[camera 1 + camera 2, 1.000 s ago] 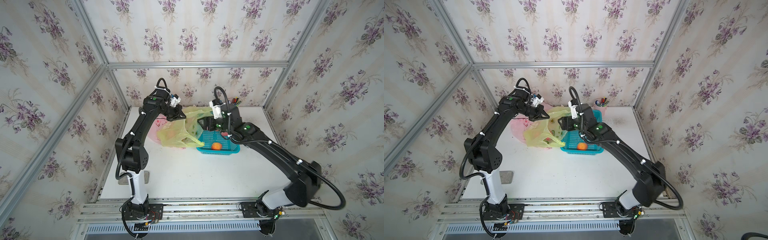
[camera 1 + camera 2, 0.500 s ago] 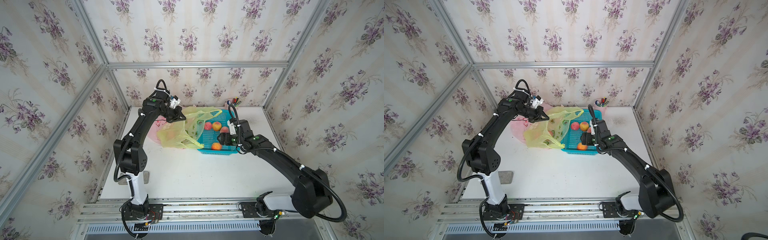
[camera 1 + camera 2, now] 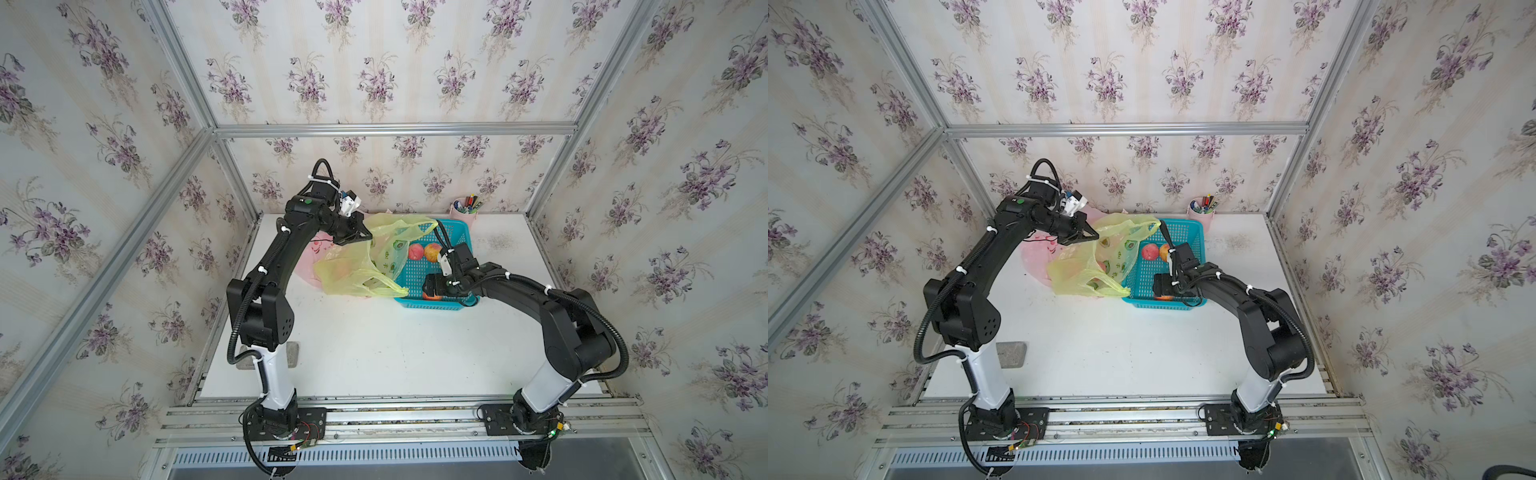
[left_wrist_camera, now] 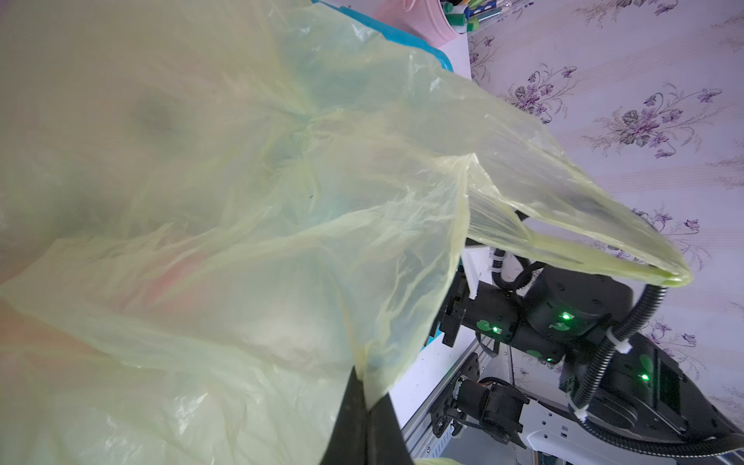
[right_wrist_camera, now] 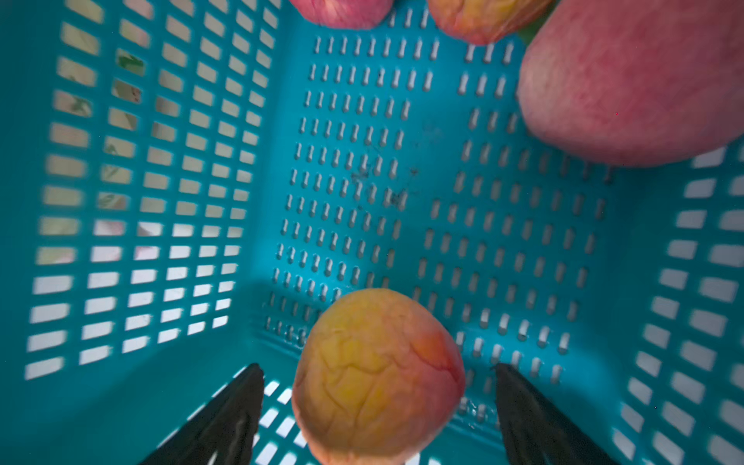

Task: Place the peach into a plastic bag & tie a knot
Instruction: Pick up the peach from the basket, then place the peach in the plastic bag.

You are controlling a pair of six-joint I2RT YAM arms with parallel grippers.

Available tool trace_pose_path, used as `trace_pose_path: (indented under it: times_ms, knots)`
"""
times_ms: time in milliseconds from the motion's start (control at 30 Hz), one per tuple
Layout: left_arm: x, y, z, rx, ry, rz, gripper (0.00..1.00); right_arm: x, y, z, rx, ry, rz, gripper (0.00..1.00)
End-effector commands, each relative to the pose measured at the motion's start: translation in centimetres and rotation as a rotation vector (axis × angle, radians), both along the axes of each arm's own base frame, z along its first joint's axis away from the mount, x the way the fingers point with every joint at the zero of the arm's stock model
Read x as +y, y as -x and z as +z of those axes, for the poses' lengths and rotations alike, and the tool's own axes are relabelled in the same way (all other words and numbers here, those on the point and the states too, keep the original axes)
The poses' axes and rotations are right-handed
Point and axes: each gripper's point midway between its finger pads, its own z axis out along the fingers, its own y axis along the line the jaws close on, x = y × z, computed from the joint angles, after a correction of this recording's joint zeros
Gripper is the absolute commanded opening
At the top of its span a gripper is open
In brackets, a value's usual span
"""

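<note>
Top views: the left gripper holds the yellow plastic bag raised beside the blue basket on the white surface.
Left wrist: the jaws are pressed together, pinching the bag's rim.
Right wrist: the right gripper is spread wide inside the basket, one finger on either side of the peach lying on the basket floor.

The right fingers stand wide with room beside the peach; basket walls stand around, and the other fruit lie apart toward the back
</note>
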Motion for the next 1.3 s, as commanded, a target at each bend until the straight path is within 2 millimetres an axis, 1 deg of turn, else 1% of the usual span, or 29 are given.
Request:
trace_pose_path:
  times_ms: [0,67,133,200,233,267,333,400,433,567,667,733,767,867,933,967,1033,1133,1200,1267]
  knots:
    - [-0.2,0.1,0.7,-0.022,0.018,-0.014,0.0,0.7,-0.7,-0.8,-0.006,-0.018,-0.001,0.83]
    - [-0.3,0.1,0.6,-0.021,0.018,-0.016,0.0,0.8,-0.9,-1.4,0.0,-0.016,-0.003,0.79]
    - [-0.3,0.0,0.5,-0.02,0.018,-0.016,0.0,0.9,-1.1,-1.8,0.004,-0.015,-0.004,0.73]
    - [-0.3,0.0,0.5,-0.019,0.018,-0.017,0.0,0.9,-1.2,-1.7,-0.008,-0.02,-0.008,0.65]
    - [-0.3,0.0,0.5,-0.022,0.018,-0.017,0.0,0.9,-1.3,-1.2,-0.022,-0.024,-0.012,0.6]
    - [-0.3,0.1,0.6,-0.021,0.02,-0.018,0.0,0.8,-1.5,-0.5,-0.044,-0.031,-0.018,0.54]
    - [-0.3,0.1,0.7,-0.026,0.02,-0.022,0.0,0.6,-1.6,1.4,-0.087,-0.039,-0.026,0.5]
    - [-0.3,0.1,0.8,-0.028,0.021,-0.022,0.0,0.0,-1.4,3.6,-0.129,-0.033,-0.039,0.47]
    - [-0.3,0.1,0.8,-0.028,0.021,-0.021,0.0,-0.4,-1.3,5.0,-0.159,-0.035,-0.047,0.47]
    - [-0.3,0.1,0.7,-0.026,0.022,-0.023,0.0,-1.6,0.2,10.1,-0.252,-0.065,-0.069,0.43]
    - [-0.2,0.2,0.7,-0.027,0.018,-0.019,0.0,-1.7,1.7,13.5,-0.302,-0.124,-0.05,0.4]
    - [-0.2,0.1,0.6,-0.024,0.015,-0.014,0.0,-0.9,3.1,15.6,-0.333,-0.167,0.0,0.38]
    - [-0.2,0.1,0.7,-0.027,0.017,-0.014,0.0,-0.1,3.9,16.8,-0.359,-0.18,0.031,0.38]
    - [-0.2,0.0,0.8,-0.026,0.016,-0.01,0.0,3.7,6.9,20.1,-0.423,-0.22,0.159,0.38]
    - [-0.2,0.1,0.7,-0.024,0.016,-0.01,0.0,5.7,7.8,21.8,-0.444,-0.252,0.212,0.38]
    - [-0.2,0.1,0.7,-0.022,0.016,-0.009,0.0,6.4,7.8,22.4,-0.451,-0.257,0.221,0.38]
    - [-0.2,0.2,0.6,-0.019,0.018,-0.011,0.0,7.7,7.0,23.1,-0.46,-0.263,0.231,0.39]
    - [-0.2,0.2,0.8,-0.02,0.02,-0.008,0.0,8.9,4.1,23.3,-0.493,-0.222,0.197,0.4]
    - [-0.2,0.3,1.0,-0.025,0.019,-0.007,0.0,10.3,2.0,23.2,-0.498,-0.205,0.192,0.4]
    - [-0.1,0.4,1.0,-0.026,0.018,-0.006,0.0,11.8,0.0,22.2,-0.479,-0.189,0.194,0.41]
